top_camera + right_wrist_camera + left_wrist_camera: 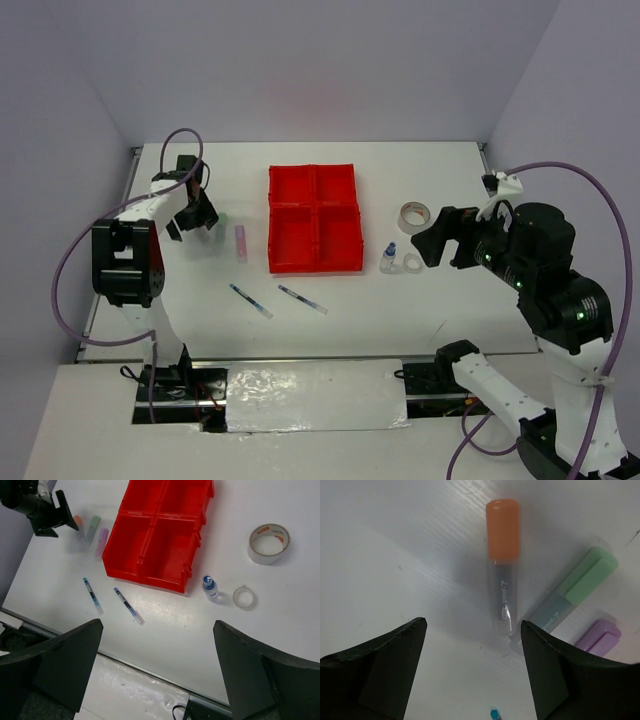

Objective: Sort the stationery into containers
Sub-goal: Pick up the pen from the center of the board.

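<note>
White table (430,310) and pale lilac walls make up the scene, and we start at the near edge. Closest to us lie a thin pen (250,300) and a second pen (302,299), side by side but apart, both slanted. Farther in on the right, the right fingers (55,665) hang above the table, spread wide and holding nothing. Just left of them stands the blue-capped bottle (388,260), with the white ring (412,263) beside it. Next we see the red tray (313,268) in the middle of the table, and the tape roll (414,214) off to its right. Left of the tray, the pink stick (600,637), green stick (575,587) and orange stick (503,555) lie close together. The left fingers (380,665) are low over them and spread apart, gripping nothing, with the orange stick lying in line with the gap between them.
</note>
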Available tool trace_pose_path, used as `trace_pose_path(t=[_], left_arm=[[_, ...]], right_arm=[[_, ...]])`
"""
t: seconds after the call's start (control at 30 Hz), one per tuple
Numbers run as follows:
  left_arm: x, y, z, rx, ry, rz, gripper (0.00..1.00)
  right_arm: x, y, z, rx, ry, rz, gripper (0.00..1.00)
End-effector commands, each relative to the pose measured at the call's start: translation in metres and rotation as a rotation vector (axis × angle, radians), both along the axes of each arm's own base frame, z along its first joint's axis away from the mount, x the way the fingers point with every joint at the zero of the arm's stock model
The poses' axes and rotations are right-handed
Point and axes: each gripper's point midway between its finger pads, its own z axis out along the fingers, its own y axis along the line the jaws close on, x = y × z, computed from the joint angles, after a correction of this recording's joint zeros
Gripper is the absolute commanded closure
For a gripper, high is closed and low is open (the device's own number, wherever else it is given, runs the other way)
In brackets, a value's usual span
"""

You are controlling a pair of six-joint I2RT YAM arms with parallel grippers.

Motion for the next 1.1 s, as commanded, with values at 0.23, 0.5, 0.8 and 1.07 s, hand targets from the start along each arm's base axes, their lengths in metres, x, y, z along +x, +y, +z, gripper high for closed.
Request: trace_pose_path(t=[0.23, 0.5, 0.8, 1.07], left_arm=[[0.038, 0.009, -0.026, -0.057, -0.065, 0.042, 0.17], [0.019, 0.011, -0.053, -0.052, -0.015, 0.078, 0.49], [0.007, 0.017, -0.034, -0.025, -0.072, 0.066, 1.0], [0.059, -0.01, 0.113, -0.104, -0.496, -0.17, 1.0]], right_arm=[[-0.012, -0.002, -0.006, -0.02, 0.008, 0.027, 0.0], [-0.008, -0.004, -0.009, -0.039, 0.016, 0.012, 0.0], [-0.005, -0.006, -0.004, -0.042, 0.004, -0.002, 0.0], [-0.006, -0.01, 0.002, -0.009, 0.003, -0.051, 0.0]])
